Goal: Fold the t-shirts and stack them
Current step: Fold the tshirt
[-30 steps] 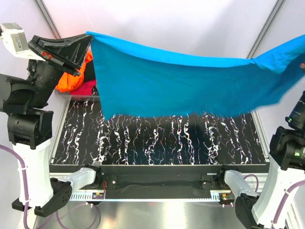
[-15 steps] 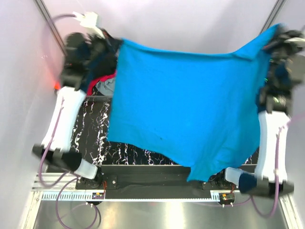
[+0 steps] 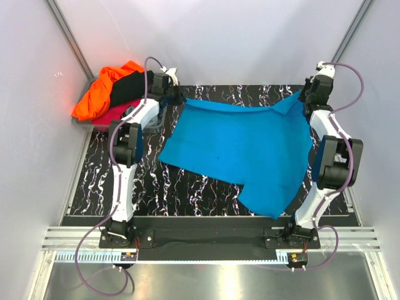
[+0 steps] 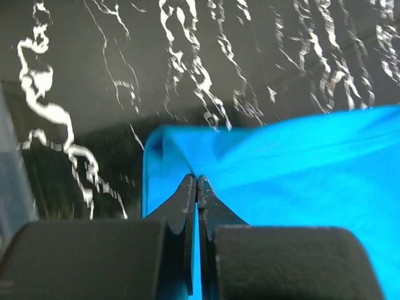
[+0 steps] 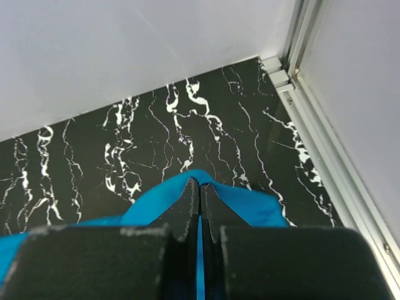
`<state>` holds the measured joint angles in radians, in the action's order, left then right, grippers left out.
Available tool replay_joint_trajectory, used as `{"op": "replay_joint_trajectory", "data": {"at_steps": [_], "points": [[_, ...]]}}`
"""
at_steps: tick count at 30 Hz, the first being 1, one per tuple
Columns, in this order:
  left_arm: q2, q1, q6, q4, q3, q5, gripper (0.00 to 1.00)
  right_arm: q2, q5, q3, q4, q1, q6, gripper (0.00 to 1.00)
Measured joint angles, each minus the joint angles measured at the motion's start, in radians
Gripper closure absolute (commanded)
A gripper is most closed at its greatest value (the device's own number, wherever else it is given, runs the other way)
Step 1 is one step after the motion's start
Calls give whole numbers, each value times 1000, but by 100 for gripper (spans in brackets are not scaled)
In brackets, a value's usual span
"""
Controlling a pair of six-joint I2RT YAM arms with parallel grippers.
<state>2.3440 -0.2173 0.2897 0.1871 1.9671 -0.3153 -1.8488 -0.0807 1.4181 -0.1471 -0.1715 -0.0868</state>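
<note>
Leftward, heaped shirts [image 3: 103,94] lie apart from the turquoise t-shirt [image 3: 244,150].

The spread t-shirt [image 3: 244,150] lies on the table [image 3: 187,190] between left gripper [image 4: 197,181] and right gripper [image 5: 199,185] (heaped t-shirts [image 3: 107,95] at far left).

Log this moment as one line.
left gripper: shut on turquoise t-shirt, far-left corner | right gripper: shut on far-right corner | shirt spread on table | other t-shirts heaped far left
</note>
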Motion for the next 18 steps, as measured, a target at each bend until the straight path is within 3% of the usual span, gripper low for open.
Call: {"op": "replay_joint_trajectory", "data": {"at_steps": [5,11,18], "points": [[55,9,8,-15,52,0,100,-94,27,69,-2,-2,0,100],[55,35,45,-74,62,-4,100,-97,45,85,14,-3,-31,100],[55,56,85,-79,61,-10,100,38,41,-15,131,-4,-157,100]]}}
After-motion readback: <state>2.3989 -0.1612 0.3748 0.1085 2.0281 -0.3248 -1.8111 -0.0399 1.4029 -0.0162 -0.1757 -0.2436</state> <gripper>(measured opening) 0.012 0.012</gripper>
